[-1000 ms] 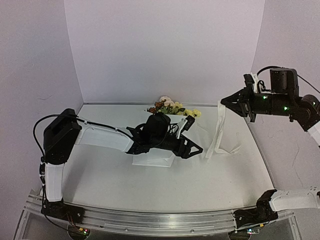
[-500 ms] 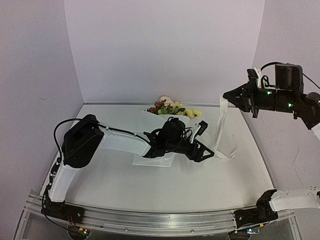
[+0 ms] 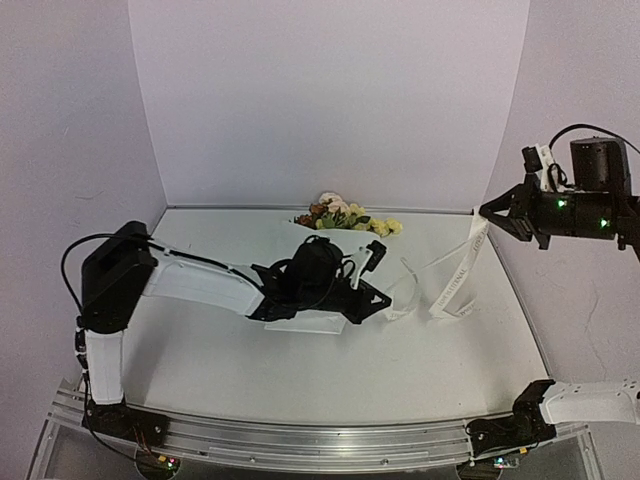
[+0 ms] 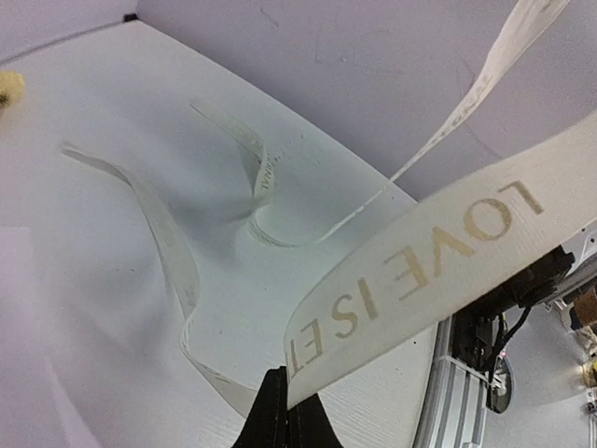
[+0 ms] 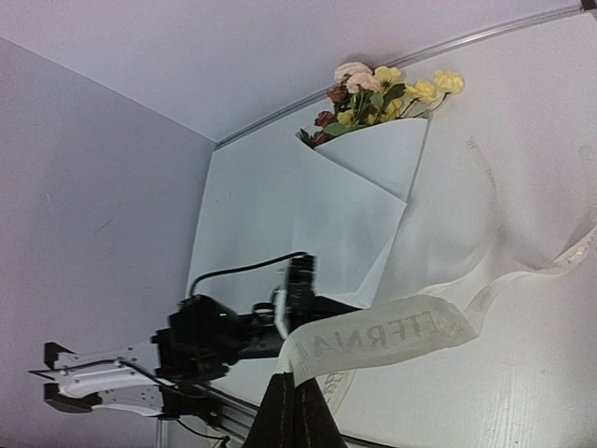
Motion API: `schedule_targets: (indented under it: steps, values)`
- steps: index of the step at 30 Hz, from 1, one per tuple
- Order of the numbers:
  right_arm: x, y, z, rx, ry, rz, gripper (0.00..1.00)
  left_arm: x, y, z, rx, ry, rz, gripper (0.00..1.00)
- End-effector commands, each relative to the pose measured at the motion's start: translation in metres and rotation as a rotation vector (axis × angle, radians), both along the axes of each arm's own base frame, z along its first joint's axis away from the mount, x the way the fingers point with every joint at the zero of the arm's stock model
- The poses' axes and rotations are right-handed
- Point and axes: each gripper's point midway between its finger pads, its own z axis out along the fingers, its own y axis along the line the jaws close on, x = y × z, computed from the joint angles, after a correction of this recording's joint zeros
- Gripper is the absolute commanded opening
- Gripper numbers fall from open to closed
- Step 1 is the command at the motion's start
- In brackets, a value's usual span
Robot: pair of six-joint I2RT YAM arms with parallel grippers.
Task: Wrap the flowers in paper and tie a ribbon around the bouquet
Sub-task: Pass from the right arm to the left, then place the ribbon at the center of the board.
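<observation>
- Aluminium rail (image 3: 320, 440): runs along the near edge of the surface (image 3: 250, 370). It carries the arm bases at about 7 and 5 o'clock.
- Left arm (image 3: 200, 285): black and white. It reaches from 7 o'clock low across the surface to about its centre and crosses over the near part of the paper.
- Left tool (image 3: 384, 300): low over the surface, just 3 o'clock of centre. Its fingers are closed and pinch one end of the ribbon, as the left wrist view (image 4: 284, 415) shows.
- Ribbon (image 3: 458, 285): cream strip with gold lettering, "LOVE IS" readable in the left wrist view (image 4: 420, 266).
  - It climbs from the left tool toward 2 o'clock, with slack loops lying on the surface between the tools.
  - It lies beside the bouquet on its 3 o'clock side, not round it.
- Right tool (image 3: 486, 211): raised well above the surface at 2 o'clock. Its fingers are clamped on the ribbon's other end (image 5: 297, 401).
- Paper (image 3: 312, 322): white sheet folded into a cone, flat on the surface. Its near corner shows under the left arm.
- Bouquet (image 5: 364, 196): lies from the centre toward 12 o'clock, wide rim farthest.
- Flowers (image 3: 345, 214): yellow, pink and cream blooms with green leaves. They show past the rim at 12 o'clock, near the back wall (image 3: 330, 100).
</observation>
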Motion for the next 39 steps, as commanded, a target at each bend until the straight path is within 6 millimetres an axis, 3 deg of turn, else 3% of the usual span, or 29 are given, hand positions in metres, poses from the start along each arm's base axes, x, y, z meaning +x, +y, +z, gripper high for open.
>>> schedule_targets:
  steps: [1, 4, 7, 10, 12, 14, 19, 22, 23, 26, 28, 34, 37, 39]
  values:
    - [-0.018, -0.011, -0.004, -0.138, -0.061, 0.089, 0.0, 0.009, 0.065, 0.145, -0.129, -0.225, 0.194, 0.0]
    - [-0.027, -0.001, -0.011, -0.152, -0.048, 0.186, 0.0, 0.002, 0.117, 0.202, -0.121, -0.32, 0.28, 0.0]
    - [-0.026, 0.007, -0.027, -0.179, 0.004, 0.23, 0.0, -0.007, 0.158, 0.24, -0.084, -0.401, 0.325, 0.0]
    - [-0.016, 0.021, -0.056, -0.189, 0.094, 0.258, 0.0, -0.004, 0.19, 0.234, 0.025, -0.43, 0.4, 0.0]
    - [-0.007, 0.034, -0.079, -0.179, 0.151, 0.265, 0.0, -0.001, 0.202, 0.217, 0.091, -0.437, 0.433, 0.0]
    - [0.0, 0.048, -0.108, -0.187, 0.211, 0.279, 0.0, 0.002, 0.207, 0.185, 0.178, -0.416, 0.44, 0.0]
    - [0.013, 0.064, -0.186, -0.324, 0.376, 0.261, 0.0, -0.005, 0.204, 0.081, 0.325, -0.258, 0.376, 0.0]
    - [0.014, 0.07, -0.22, -0.383, 0.434, 0.245, 0.04, -0.013, 0.213, 0.022, 0.368, -0.107, 0.339, 0.03]
    - [0.016, 0.071, -0.227, -0.394, 0.44, 0.231, 0.08, -0.016, 0.214, 0.012, 0.368, -0.064, 0.337, 0.1]
    - [0.018, 0.069, -0.24, -0.412, 0.453, 0.187, 0.29, -0.026, 0.216, -0.005, 0.326, 0.066, 0.349, 0.47]
    - [0.021, 0.061, -0.243, -0.427, 0.445, 0.141, 0.43, -0.032, 0.217, -0.005, 0.266, 0.155, 0.382, 0.6]
    - [0.028, 0.031, -0.247, -0.451, 0.39, -0.03, 0.67, -0.02, 0.257, -0.02, 0.179, 0.506, 0.748, 0.67]
    - [0.028, 0.019, -0.253, -0.441, 0.362, -0.098, 0.68, -0.019, 0.257, -0.041, 0.165, 0.658, 0.811, 0.59]
    - [0.029, 0.012, -0.255, -0.451, 0.344, -0.123, 0.67, -0.016, 0.256, -0.067, 0.245, 0.696, 0.859, 0.56]
